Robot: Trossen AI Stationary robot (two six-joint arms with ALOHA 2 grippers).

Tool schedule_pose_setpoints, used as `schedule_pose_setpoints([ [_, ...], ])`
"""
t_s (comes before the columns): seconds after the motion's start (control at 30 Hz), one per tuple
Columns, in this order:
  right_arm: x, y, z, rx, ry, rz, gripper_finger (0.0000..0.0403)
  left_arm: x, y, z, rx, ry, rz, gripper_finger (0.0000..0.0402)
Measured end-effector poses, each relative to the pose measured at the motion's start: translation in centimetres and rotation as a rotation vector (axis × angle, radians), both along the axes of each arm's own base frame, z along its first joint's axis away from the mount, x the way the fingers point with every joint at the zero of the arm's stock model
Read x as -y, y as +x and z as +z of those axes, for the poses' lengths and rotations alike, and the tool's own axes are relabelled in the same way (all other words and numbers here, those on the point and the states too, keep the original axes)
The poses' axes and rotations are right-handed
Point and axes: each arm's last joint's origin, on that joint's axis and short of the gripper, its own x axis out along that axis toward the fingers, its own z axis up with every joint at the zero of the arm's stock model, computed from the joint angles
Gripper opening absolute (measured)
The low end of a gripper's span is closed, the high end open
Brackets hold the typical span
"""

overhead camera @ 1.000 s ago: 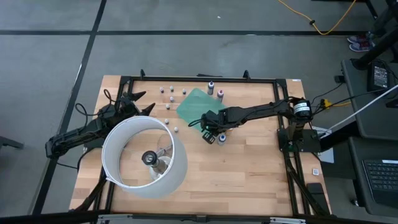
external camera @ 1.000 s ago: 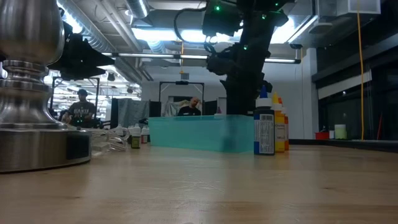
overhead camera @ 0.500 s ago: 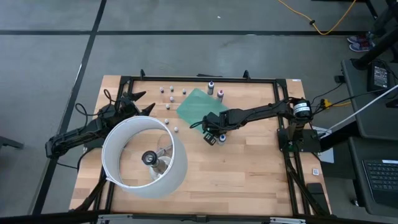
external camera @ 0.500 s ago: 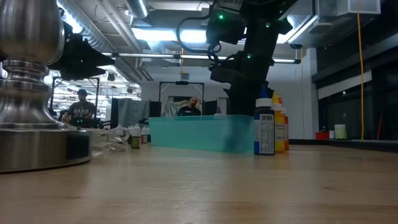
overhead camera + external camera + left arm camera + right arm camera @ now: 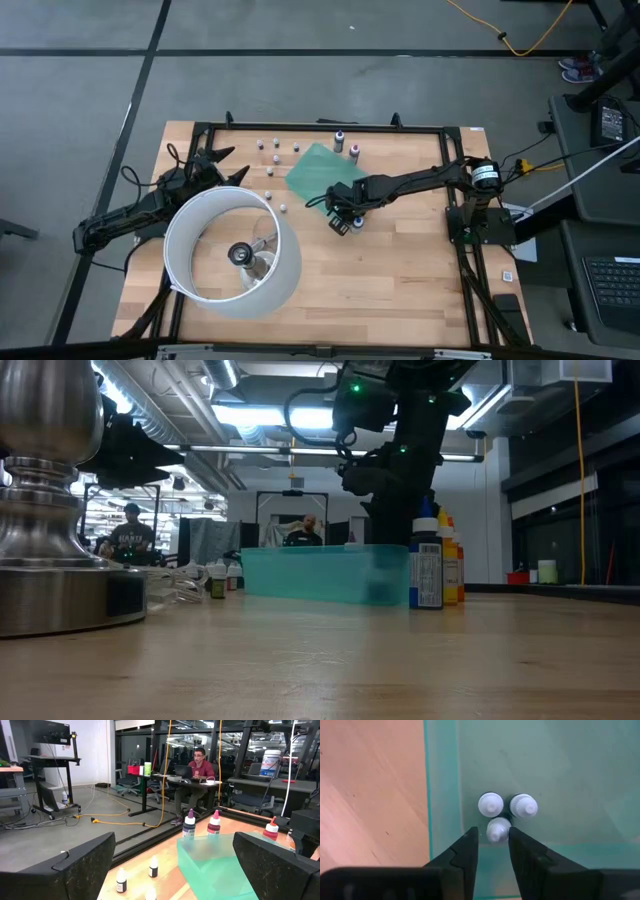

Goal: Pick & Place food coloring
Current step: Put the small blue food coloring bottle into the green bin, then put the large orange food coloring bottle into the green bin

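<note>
Three white-capped food coloring bottles [image 5: 498, 829] stand bunched inside a corner of the teal tray [image 5: 315, 168]; in the low view other, colour-capped bottles stand upright on the table at its right end. My right gripper [image 5: 494, 837] hangs over them, pointing down and open narrowly, with its fingertips on either side of the nearest cap. Several tiny bottles [image 5: 275, 158] stand loose near the far edge, left of the tray. Two taller ones, one purple-capped and one pink-capped, stand behind it. My left gripper [image 5: 232, 163] waits open at the table's left, facing the tray [image 5: 220, 865].
A big white ring lamp [image 5: 232, 250] on a metal base [image 5: 50, 510] fills the near-left of the table, beside my left arm. A black frame [image 5: 320, 126] runs along the table's edges. Bare wood [image 5: 400, 270] lies on the near-right. People sit in the room beyond.
My right gripper has come down a little, settling over the bunched bottles. The bottles and the tray have stayed where they were.
</note>
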Motion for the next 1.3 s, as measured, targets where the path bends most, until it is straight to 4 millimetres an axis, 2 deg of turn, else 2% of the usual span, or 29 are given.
schedule_pose_setpoints([
  [0.43,0.3,-0.3,0.3,-0.016,0.039,0.003,0.0112,0.0,0.0,0.0,0.000,0.000,0.000,0.0400],
  [0.8,0.4,-0.2,3.0,0.034,0.013,0.052,0.0113,0.0,0.0,0.0,0.000,0.000,0.000,0.0400],
  [1.07,1.4,0.5,5.5,0.074,-0.018,0.104,0.0113,0.0,0.0,0.0,0.000,0.000,0.000,0.0400],
  [1.17,1.8,0.9,7.2,0.113,-0.042,0.148,0.0113,0.0,0.0,0.0,0.000,0.000,0.000,0.0400],
  [1.3,2.3,0.6,10.2,0.190,-0.063,0.254,0.0113,0.0,0.0,0.0,0.000,0.000,0.000,0.0400],
])
